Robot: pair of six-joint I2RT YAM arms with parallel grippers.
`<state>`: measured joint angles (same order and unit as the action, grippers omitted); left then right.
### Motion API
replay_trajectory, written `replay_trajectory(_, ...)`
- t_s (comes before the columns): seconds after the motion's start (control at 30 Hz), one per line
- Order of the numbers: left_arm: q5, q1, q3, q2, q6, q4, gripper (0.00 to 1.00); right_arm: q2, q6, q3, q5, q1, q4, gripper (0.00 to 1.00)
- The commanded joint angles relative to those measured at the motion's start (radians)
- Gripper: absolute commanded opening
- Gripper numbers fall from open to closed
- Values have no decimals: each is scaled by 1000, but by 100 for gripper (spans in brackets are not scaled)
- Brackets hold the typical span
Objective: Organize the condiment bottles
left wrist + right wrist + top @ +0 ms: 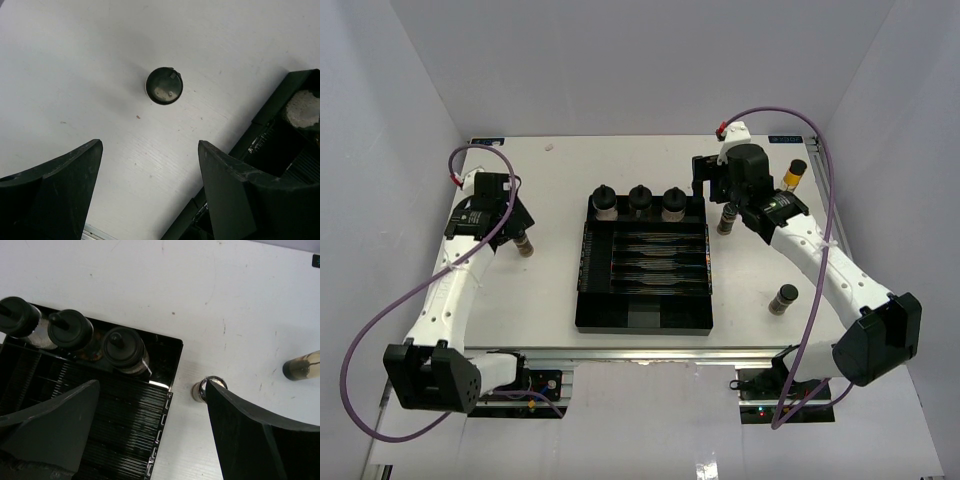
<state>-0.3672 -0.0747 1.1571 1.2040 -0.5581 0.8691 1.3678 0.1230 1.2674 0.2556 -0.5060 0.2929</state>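
Black-capped bottle (164, 86), standing beyond parted left end effector (150, 147), not touching

tray (640, 318): middle of table (540, 300)
three bottles (640, 200): in tray, side by side along its far end
left bottle (524, 243): on table, left of tray, apart from it
right bottle (727, 218): on table, just beside tray's far right corner
far bottle (794, 174): right of right bottle, further back
near bottle (782, 298): right of tray, toward its front, apart from it
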Motion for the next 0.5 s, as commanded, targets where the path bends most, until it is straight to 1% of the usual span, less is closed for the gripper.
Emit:
replay_trajectory(0.0, 94, 35, -8, 68, 0, -36, 87, -35, -11, -26, -18, 1, -13, 93)
replay_trajectory(0.23, 95, 62, 32, 186, -5, -63, 83, -71, -22, -59, -22, 1, -44, 93)
replay_trajectory(0.47, 98, 77, 53, 275, 4, -95, 82, -91, -19, -91, -31, 0, -68, 94)
